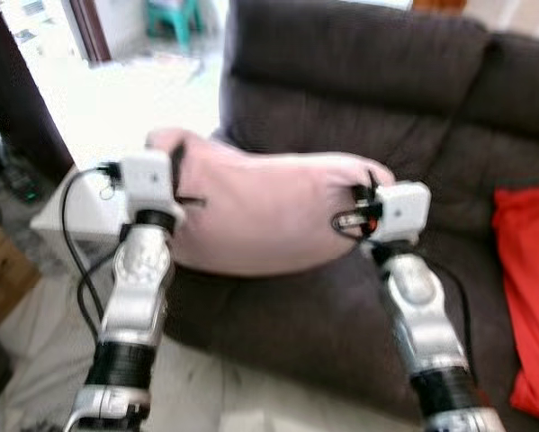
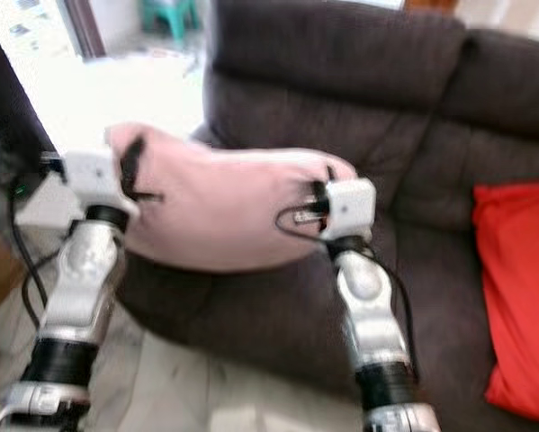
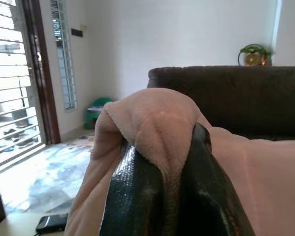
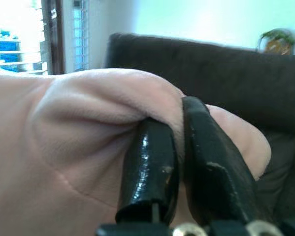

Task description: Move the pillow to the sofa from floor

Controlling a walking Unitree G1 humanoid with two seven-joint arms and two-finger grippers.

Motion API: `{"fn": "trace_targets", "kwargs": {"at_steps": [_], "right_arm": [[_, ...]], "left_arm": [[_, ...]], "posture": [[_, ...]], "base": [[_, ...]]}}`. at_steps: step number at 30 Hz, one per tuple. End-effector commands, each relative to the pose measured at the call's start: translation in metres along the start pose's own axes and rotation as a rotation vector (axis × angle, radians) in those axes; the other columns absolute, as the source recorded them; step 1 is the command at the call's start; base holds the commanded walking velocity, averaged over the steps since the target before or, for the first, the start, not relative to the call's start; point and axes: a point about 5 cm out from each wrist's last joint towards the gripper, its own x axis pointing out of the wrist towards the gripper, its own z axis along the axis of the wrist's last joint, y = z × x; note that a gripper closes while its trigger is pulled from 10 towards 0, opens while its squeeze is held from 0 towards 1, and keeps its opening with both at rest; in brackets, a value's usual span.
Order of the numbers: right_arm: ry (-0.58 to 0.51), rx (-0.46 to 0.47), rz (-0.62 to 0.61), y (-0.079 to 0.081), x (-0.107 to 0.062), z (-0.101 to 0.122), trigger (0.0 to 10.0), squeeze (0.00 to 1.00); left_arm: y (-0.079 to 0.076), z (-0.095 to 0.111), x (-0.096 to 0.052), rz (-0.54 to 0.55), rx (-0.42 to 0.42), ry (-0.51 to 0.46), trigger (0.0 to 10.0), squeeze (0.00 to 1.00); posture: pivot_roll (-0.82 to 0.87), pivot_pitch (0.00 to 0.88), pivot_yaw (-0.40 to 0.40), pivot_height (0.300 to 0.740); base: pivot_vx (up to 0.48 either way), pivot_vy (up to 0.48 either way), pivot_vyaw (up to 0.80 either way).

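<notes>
Floor: pale tiles [image 1: 35, 360] at 7 o'clock in the head views, under the silver forearms.
Left gripper [image 1: 177, 180]: at 9 o'clock of the pillow, its two black fingers [image 3: 137, 196] pinched together on a fold of pink fabric at that end.
Right gripper [image 1: 366, 205]: at 3 o'clock of the pillow, its fingers [image 4: 152, 172] squeezed onto a bunched corner of the same fabric, cloth showing in the narrow gap between them.
Pillow [image 1: 260, 211]: pale pink, soft, stretched sideways between the two grippers, lifted clear of the tiles and hanging in front of the sofa seat; whether its lower edge touches the seat cannot be told.
Sofa [image 1: 359, 81]: dark brown, seat cushion below and beyond the pillow, backrest at 12 o'clock.
Red cushion [image 1: 530, 288]: on the sofa seat at 3 o'clock, well apart from the pillow.
Side table [image 1: 80, 211]: white, at 9 o'clock beside the sofa arm.
Doorway: bright opening [image 1: 134, 81] at 11 o'clock, a green stool [image 1: 172, 18] inside the room to its right.
</notes>
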Motion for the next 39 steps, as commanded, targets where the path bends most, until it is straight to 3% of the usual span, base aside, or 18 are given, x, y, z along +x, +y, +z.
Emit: {"fn": "trace_targets", "kwargs": {"at_steps": [1,20,22,26,34,39], "right_arm": [[-0.070,0.012,0.025,0.008,0.006,0.016,10.0,0.00],[-0.058,0.005,0.021,0.006,0.006,0.014,10.0,0.00],[-0.047,-0.002,0.019,0.006,0.007,0.012,10.0,0.00],[-0.023,-0.010,0.007,0.004,0.007,0.008,10.0,0.00],[0.091,-0.107,0.000,-0.003,0.015,-0.004,10.0,0.00],[0.126,-0.137,0.014,-0.005,0.031,-0.004,10.0,0.00]], "left_arm": [[0.008,0.011,0.004,0.019,0.015,-0.049,10.0,0.00],[0.004,0.009,0.003,0.005,0.004,-0.040,10.0,0.00],[-0.001,0.004,0.003,-0.043,-0.018,-0.006,10.0,0.00],[-0.010,-0.009,0.001,-0.100,-0.140,0.101,10.0,0.00],[-0.012,-0.029,-0.008,-0.135,-0.152,0.226,10.0,0.00],[-0.018,-0.033,-0.009,-0.218,-0.252,0.297,10.0,0.00]], "posture": [[0.01,0.079,-0.078,0.740],[0.01,0.080,-0.080,0.740],[0.01,0.079,-0.081,0.740],[0.01,0.080,-0.082,0.740],[0.00,0.078,-0.080,0.740],[0.01,0.074,-0.087,0.740]], "base": [[0.326,0.000,0.00],[0.331,0.000,0.00],[0.255,0.000,0.00],[0.000,0.000,0.00],[0.000,0.000,0.00],[0.000,0.000,0.00]]}}
